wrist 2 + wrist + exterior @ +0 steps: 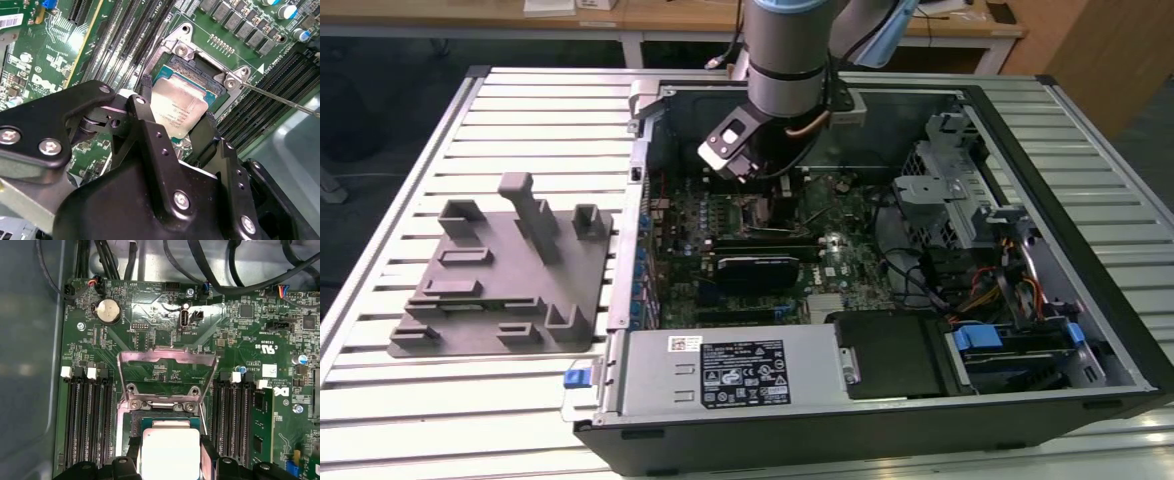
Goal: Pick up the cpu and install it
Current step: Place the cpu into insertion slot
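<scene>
The cpu (176, 106), a flat square chip with a silvery top, sits between my two black fingers right at the open socket (212, 75) on the green motherboard. My gripper (177, 102) is shut on the cpu, one finger (144, 92) against each of two opposite edges. In the first wrist view the cpu (170, 452) lies just below the raised socket lid (167, 371), with the gripper (170, 446) around it. In the exterior view the gripper (767, 205) reaches down inside the open computer case (1067, 150), low over the board.
A thin metal lever (282, 99) sticks out beside the socket. Memory slots (87, 422) flank the socket on both sides. Black cables (235, 275) run along the board's edge. A grey tray with upright posts (500, 275) lies on the slatted table at the exterior view's left.
</scene>
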You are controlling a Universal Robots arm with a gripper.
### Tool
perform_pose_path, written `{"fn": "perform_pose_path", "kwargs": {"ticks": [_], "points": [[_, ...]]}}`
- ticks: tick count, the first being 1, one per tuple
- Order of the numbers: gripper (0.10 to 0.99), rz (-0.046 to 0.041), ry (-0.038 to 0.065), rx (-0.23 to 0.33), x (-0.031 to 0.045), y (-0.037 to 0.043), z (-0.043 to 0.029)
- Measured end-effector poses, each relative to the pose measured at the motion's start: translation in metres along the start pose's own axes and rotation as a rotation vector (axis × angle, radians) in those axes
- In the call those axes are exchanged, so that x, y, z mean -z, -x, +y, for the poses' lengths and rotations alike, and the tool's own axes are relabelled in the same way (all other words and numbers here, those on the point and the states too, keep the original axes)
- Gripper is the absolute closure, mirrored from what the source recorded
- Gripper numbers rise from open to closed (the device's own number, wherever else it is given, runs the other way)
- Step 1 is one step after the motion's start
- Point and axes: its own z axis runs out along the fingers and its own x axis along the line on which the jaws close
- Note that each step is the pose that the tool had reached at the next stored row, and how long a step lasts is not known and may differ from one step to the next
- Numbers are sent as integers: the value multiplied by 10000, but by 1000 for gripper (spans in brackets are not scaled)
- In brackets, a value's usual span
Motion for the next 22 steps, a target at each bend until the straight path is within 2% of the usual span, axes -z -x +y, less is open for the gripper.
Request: {"fn": "perform_pose_path", "kwargs": {"ticks": [10,22], "points": [[545,-14,-6,-391,-48,-15,-15],[545,-26,-15,-409,-128,-44,-20]]}}
